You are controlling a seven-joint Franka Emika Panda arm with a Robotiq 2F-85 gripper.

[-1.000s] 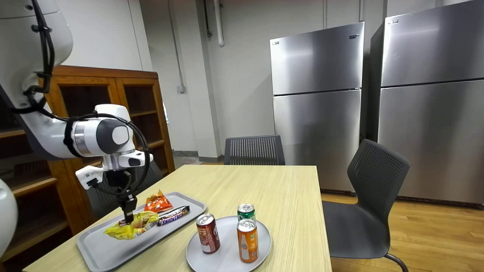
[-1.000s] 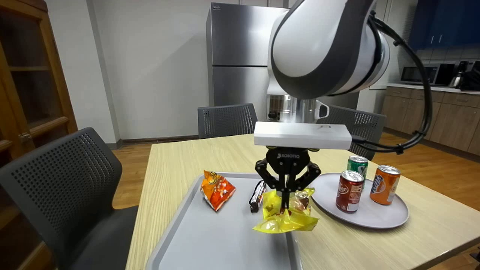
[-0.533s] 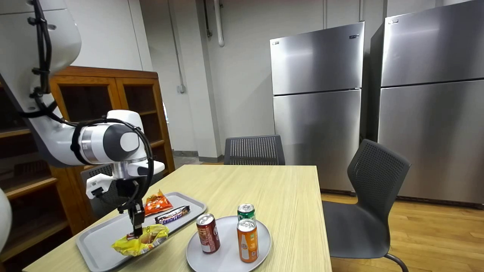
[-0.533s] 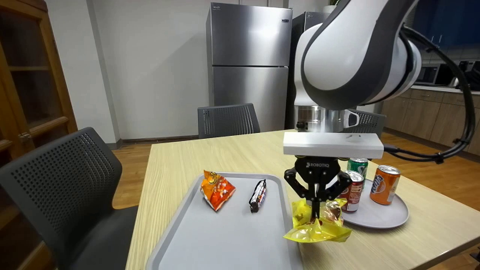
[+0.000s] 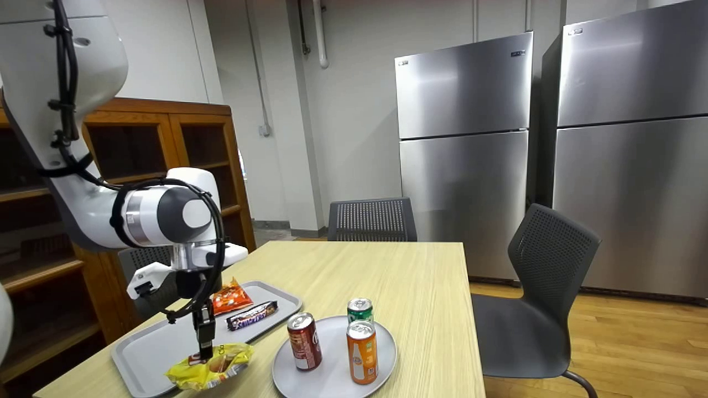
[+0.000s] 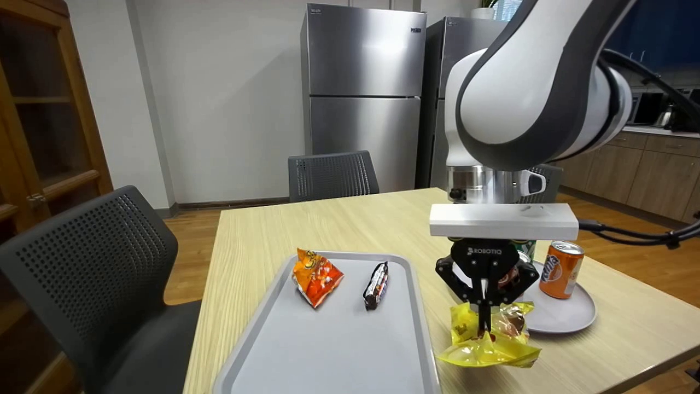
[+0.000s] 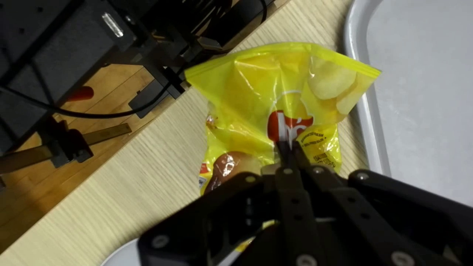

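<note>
My gripper (image 6: 484, 331) is shut on a yellow chip bag (image 6: 486, 355) and pinches it at its middle. The gripper also shows in the other views (image 5: 206, 356) (image 7: 290, 146). The bag (image 5: 191, 378) hangs past the long edge of the grey tray (image 6: 339, 350), between the tray and the round grey plate (image 6: 574, 312). In the wrist view the bag (image 7: 255, 92) spreads out beyond the fingertips, over bare table beside the tray rim (image 7: 373, 136). How high it is above the table is hard to tell.
An orange snack bag (image 6: 317, 276) and a Snickers bar (image 5: 251, 316) lie on the tray. A dark red can (image 5: 304, 342), a green can (image 5: 360, 310) and an orange can (image 5: 362, 354) stand on the plate. Chairs (image 5: 542, 298) surround the table (image 5: 387, 276).
The gripper has carried the yellow bag from over the tray sideways past its edge toward the plate, and slightly lower. The other snacks, cans, tray and plate have stayed put.
</note>
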